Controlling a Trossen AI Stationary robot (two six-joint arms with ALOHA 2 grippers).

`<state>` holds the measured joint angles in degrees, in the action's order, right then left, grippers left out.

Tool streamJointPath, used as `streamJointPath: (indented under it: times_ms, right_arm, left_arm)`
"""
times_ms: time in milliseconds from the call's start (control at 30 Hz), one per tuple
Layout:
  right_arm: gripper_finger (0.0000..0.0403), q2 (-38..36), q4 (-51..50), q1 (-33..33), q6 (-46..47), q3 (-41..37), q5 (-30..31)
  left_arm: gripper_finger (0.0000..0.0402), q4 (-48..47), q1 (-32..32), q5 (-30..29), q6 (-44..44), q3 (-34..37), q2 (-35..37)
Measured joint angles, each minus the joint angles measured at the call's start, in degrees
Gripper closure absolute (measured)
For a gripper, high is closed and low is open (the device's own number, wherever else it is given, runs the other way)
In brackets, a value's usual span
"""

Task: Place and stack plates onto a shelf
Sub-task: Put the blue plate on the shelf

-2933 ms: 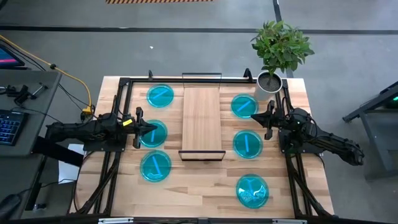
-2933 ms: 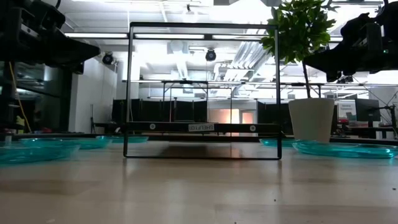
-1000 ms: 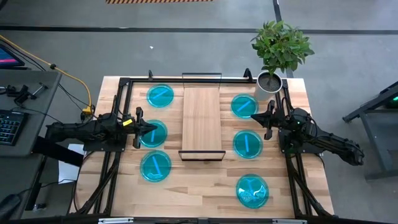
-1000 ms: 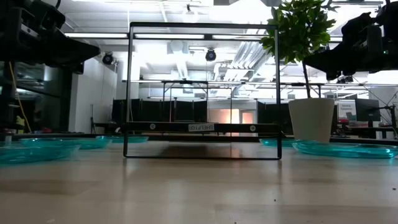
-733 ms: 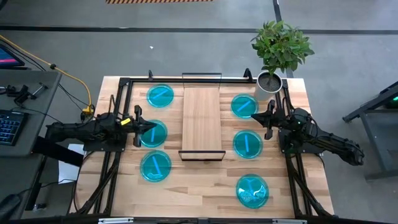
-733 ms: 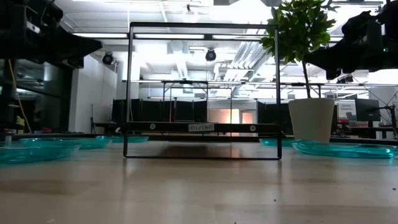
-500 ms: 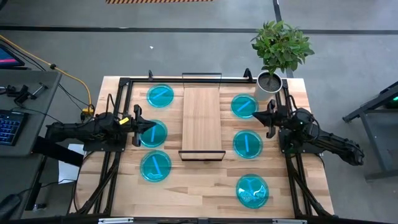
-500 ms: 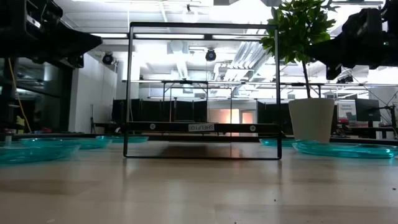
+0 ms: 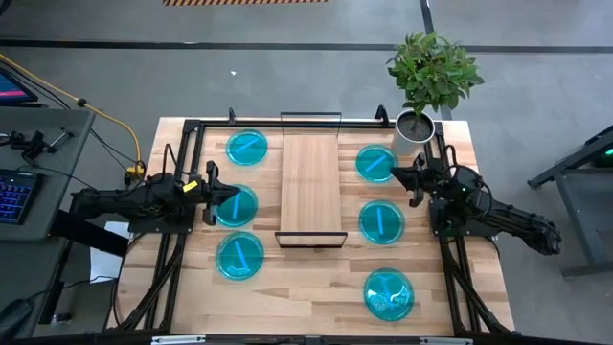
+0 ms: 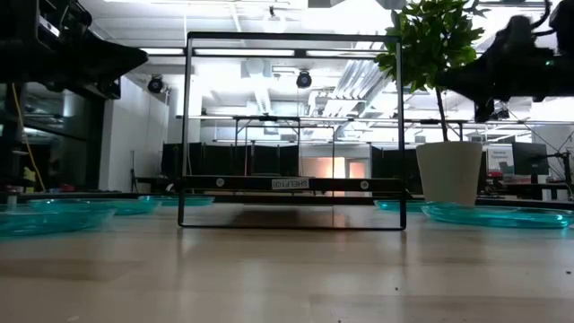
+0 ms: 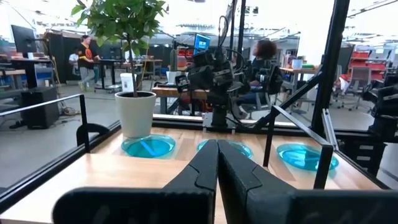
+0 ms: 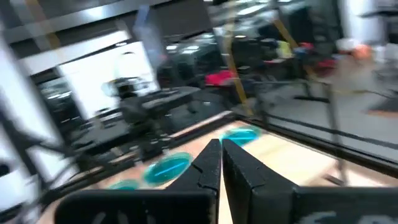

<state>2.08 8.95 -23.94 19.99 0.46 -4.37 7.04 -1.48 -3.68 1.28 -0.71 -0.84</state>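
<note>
Six cyan plates lie flat on the tabletop, three on each side of the shelf. The left ones are the far plate, the middle plate and the near plate. The right ones are the far plate, the middle plate and the near plate. My left gripper is shut and hovers over the left middle plate. My right gripper is shut and hangs above the near rim of the right far plate. The shelf board is bare.
A potted plant stands at the table's far right corner, close behind my right arm. Black frame rails run along the table's left and right sides. The shelf's end frame rises above the board. People sit beyond the table.
My right gripper has swung toward the table's far edge, still above the near rim of the right far plate, and its view is blurred by the motion. My left gripper has risen slightly over the left middle plate. No plate has moved.
</note>
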Motion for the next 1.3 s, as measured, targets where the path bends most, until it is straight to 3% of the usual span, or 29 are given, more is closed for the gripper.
streamJointPath:
  times_ms: [300,500,733,900,1000,1100,1300]
  right_arm:
    - [0.0285,17.01,-4.86,0.00,10.45,1.62,11.41]
    - [0.0224,29.05,-5.94,0.00,13.57,5.87,11.72]
    - [0.0219,38.81,-14.39,1.16,16.21,16.22,5.37]
    - [0.0219,46.27,-36.89,3.33,22.23,26.83,21.12]
    - [0.0219,50.10,-45.42,4.32,27.86,29.82,30.74]
    - [0.0219,52.90,-46.29,4.61,33.65,28.62,35.28]
    - [0.0220,56.45,-37.54,4.38,39.72,21.63,35.87]
  left_arm:
    - [0.0401,0.12,0.00,0.00,-2.86,0.00,0.00]
    - [0.0401,0.16,0.00,0.00,-2.50,0.00,0.00]
    - [0.0401,0.18,0.00,0.00,-0.64,0.00,0.00]
    - [0.0401,0.16,0.00,0.00,-1.36,0.00,0.00]
    - [0.0401,0.16,0.00,0.00,-1.44,0.00,0.00]
    - [0.0401,0.16,0.00,0.00,-1.44,0.00,0.00]
    - [0.0401,0.16,0.00,0.01,0.04,0.00,0.00]
